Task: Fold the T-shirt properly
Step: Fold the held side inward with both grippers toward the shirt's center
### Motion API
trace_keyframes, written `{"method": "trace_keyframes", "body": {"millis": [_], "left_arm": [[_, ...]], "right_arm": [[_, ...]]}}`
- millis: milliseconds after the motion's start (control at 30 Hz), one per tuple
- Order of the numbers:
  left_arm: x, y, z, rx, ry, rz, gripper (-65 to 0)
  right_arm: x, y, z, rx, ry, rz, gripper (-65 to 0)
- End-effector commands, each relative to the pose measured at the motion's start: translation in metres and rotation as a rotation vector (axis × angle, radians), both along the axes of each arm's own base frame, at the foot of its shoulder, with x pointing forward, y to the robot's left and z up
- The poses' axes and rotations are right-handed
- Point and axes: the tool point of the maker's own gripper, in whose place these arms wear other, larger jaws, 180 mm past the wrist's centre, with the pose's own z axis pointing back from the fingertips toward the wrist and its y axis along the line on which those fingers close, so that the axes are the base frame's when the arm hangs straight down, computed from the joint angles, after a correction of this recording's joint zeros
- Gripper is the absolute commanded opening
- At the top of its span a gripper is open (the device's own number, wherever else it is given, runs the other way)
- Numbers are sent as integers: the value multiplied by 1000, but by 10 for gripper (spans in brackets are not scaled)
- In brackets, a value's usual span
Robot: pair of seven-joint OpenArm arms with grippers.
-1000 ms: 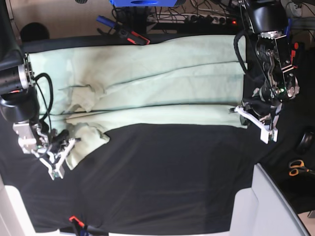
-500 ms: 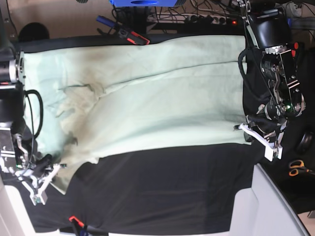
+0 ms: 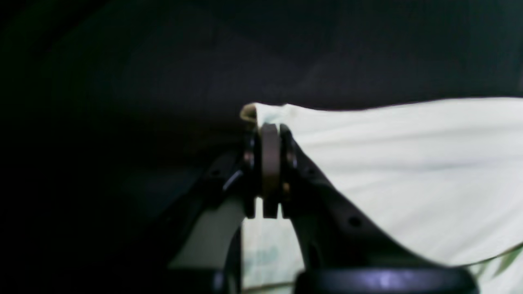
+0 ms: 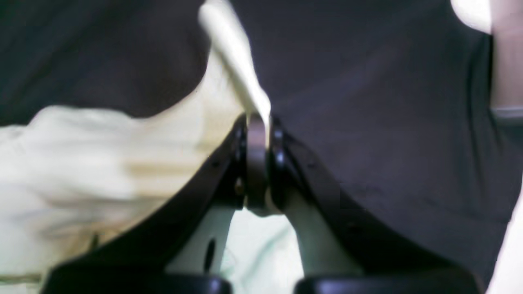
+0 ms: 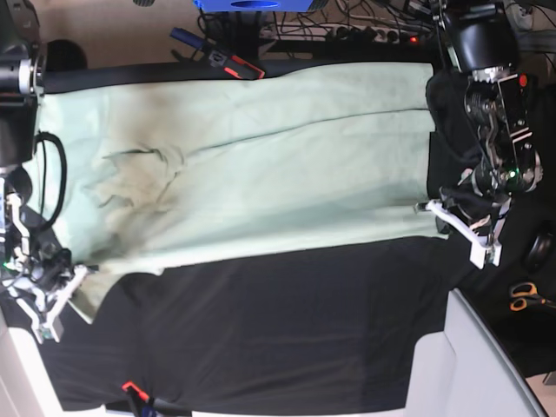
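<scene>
Black-draped surface (image 5: 287, 330) carrying T-shirt (image 5: 261, 165), spread flat across far half. Left claw (image 5: 445, 215) clamped on hem corner; right claw (image 5: 62, 287) clamped on opposite near corner. Best kept level, equally taut, moved together to avoid skewed fold.

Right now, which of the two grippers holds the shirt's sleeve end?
The right gripper, at the base view's left, pinching the T-shirt where the sleeve bunches. The left gripper grips the plain, straight edge opposite.
</scene>
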Motion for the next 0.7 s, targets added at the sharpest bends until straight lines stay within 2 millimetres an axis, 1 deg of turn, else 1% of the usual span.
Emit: {"method": "trace_keyframes", "body": {"millis": [0, 100, 167, 233, 300, 367, 533, 600, 667], "left_arm": [[13, 5, 23, 25, -76, -5, -650], [7, 3, 27, 39, -83, -16, -650], [1, 2, 25, 44, -77, -21, -650], [-4, 2, 24, 49, -70, -24, -650], [-8, 2, 22, 54, -63, -26, -650], [-11, 2, 22, 56, -59, -28, -650], [-25, 2, 12, 57, -27, -31, -650], [-30, 1, 8, 56, -14, -31, -650], [-32, -1, 6, 55, -7, -37, -650]], "right_arm": [[15, -4, 27, -7, -76, -1, -650], [6, -1, 24, -19, -48, 6, -650], [1, 1, 21, -22, -31, 9, -650], [-3, 11, 14, -4, -17, 16, -650], [-6, 13, 9, 1, -5, 17, -650], [-12, 13, 4, 1, 9, 17, -650], [-26, 14, -11, 3, 45, 17, -650], [-32, 11, -13, 4, 46, 8, -650], [-39, 8, -10, 3, 32, -1, -650]]}}
